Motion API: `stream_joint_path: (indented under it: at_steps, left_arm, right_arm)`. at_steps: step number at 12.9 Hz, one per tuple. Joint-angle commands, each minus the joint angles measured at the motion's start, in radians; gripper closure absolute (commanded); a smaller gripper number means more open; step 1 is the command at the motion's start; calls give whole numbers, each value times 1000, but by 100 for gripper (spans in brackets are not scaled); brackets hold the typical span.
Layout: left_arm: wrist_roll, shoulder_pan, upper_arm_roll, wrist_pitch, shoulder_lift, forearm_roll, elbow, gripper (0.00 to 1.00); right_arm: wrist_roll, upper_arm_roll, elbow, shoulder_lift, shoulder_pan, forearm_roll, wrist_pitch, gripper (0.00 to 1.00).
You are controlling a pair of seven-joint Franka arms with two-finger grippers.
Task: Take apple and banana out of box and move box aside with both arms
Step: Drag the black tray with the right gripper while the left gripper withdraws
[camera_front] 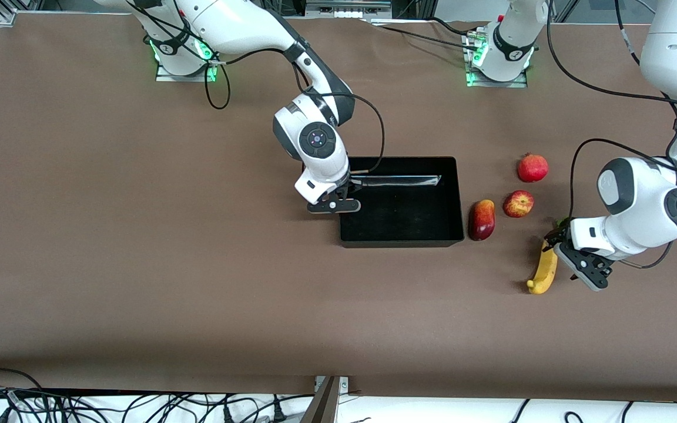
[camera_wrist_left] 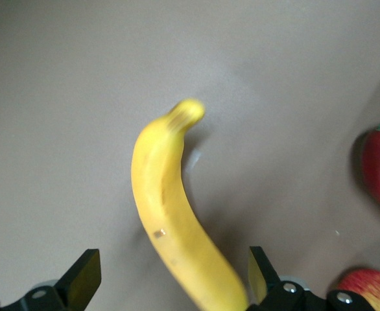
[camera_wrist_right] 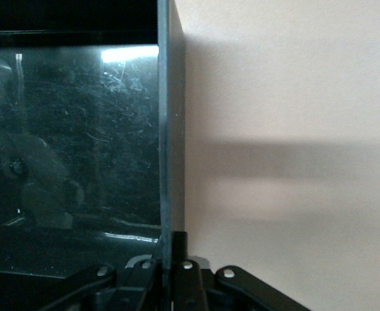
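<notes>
The black box [camera_front: 400, 238] sits mid-table, open-topped and with nothing in it. My right gripper [camera_front: 338, 197] is shut on its wall at the right arm's end; the right wrist view shows the thin wall [camera_wrist_right: 167, 129] clamped at the gripper [camera_wrist_right: 170, 259]. The yellow banana [camera_front: 544, 271] lies on the table toward the left arm's end. My left gripper [camera_front: 555, 238] is above the end away from its stem, open, with a finger on each side [camera_wrist_left: 170, 285] of the banana [camera_wrist_left: 167, 214]. The mottled apple [camera_front: 518, 204] lies between box and banana, farther from the front camera, and shows at the wrist view's edge [camera_wrist_left: 368, 288].
A dark-red mango [camera_front: 482, 220] lies right beside the box wall at the left arm's end and shows in the left wrist view [camera_wrist_left: 379, 168]. A red pomegranate [camera_front: 532, 168] lies farther from the front camera than the apple. The brown table top [camera_front: 197, 282] stretches wide.
</notes>
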Motion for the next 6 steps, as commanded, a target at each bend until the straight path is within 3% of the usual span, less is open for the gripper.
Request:
stream_joint_path:
  at_steps: [1,4,6]
  left_arm:
    - [-79,1,2,-153,-129,-1,-18,0]
    - [-139,0,-4,-325,-265,-1,-15,0]
    - [-202,-4,-4,-426,-368,-1,-10,0]
  right_arm:
    - [-30,-77,6,-115,-5,-13,-154,100]
    - [-163,-214,4,-206,-23,-2,-364,100]
    - [-246,-360,4,-235,-45,-2,-520,100]
